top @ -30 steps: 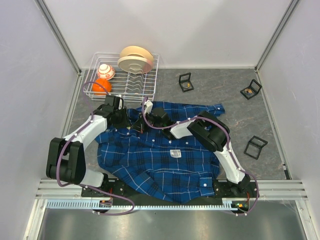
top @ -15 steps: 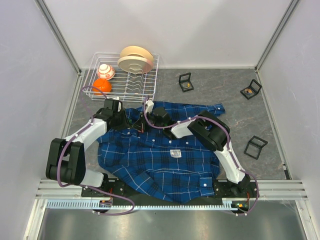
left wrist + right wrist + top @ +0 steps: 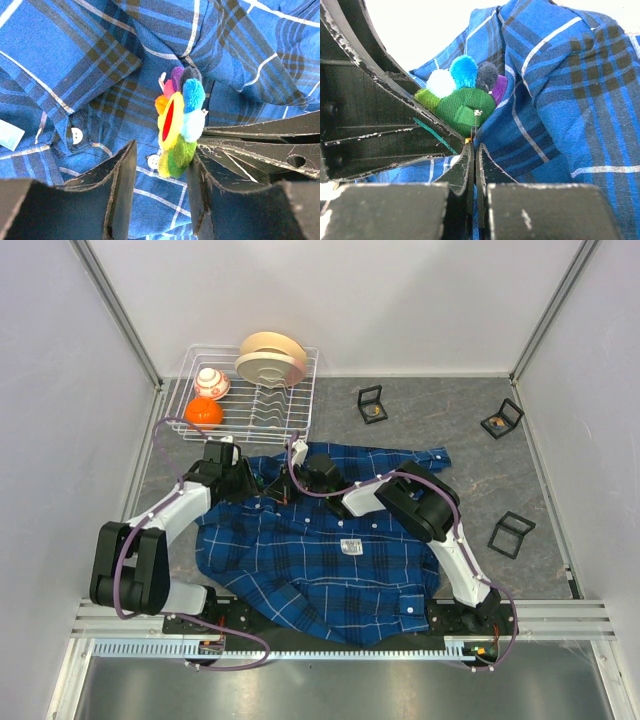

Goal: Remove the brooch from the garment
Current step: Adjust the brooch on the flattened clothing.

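Brooch (image 3: 177, 127), fuzzy rainbow flower, is off the garment (image 3: 75, 75), held above the cloth. Right gripper (image 3: 475, 150) pinches the pin at its back, left gripper (image 3: 161, 160) gapes open around it. Looks unpinned; next up, left must back away.

a robotics lab test cell: plain white panel walls (image 3: 350, 300) on aluminium frame posts (image 3: 118, 310) enclose a grey mottled desk (image 3: 450, 420); a white-and-black left robot arm (image 3: 170, 515) and its right twin (image 3: 445, 535) are bolted by a slotted aluminium rail (image 3: 560, 615).

left arm (image 3: 172, 508) reaches toward 12 o'clock and right arm toward 10 o'clock.
The left end effector (image 3: 161, 150) gapes; the right end effector (image 3: 474, 150) is clamped tight.
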Action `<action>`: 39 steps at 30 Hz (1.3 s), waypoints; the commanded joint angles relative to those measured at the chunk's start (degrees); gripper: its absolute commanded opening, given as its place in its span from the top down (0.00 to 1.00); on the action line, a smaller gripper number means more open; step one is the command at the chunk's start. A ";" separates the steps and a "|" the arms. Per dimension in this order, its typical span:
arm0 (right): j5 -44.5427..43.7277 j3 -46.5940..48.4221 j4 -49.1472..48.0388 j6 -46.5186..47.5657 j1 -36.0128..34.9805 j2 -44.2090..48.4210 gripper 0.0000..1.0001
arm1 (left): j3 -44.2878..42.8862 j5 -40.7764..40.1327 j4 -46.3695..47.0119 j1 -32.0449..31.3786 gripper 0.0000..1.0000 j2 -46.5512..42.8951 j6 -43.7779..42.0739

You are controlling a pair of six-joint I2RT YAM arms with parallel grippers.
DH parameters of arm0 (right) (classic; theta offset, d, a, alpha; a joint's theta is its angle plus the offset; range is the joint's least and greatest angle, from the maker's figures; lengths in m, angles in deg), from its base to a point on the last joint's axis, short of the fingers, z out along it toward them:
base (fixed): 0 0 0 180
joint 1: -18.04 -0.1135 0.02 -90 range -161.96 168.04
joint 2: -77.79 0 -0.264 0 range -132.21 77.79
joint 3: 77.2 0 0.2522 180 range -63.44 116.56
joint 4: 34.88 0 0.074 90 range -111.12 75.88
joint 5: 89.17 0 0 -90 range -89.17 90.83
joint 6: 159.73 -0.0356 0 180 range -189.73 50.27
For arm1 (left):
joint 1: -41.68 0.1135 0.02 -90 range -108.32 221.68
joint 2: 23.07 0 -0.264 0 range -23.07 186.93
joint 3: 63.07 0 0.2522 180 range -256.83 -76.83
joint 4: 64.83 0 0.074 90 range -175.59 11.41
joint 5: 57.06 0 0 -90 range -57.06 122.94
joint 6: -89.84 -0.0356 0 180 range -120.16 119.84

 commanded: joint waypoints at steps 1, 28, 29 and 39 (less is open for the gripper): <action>2.49 0.45 -5.19 -0.76 -0.51 -0.15 1.00 | 0.22 0.06 3.99 0.77 0.50 -2.05 2.86; 2.50 0.19 -5.19 -1.02 -0.68 0.99 1.00 | 1.37 1.20 7.42 1.21 0.71 -0.82 4.79; 2.50 0.10 -5.10 -1.20 -0.60 1.08 1.00 | 1.37 1.37 7.94 1.21 0.77 -0.64 4.88; -8.04 2.74 13.43 3.63 -0.42 5.56 0.62 | -0.13 -0.38 3.91 1.21 0.98 -0.46 0.23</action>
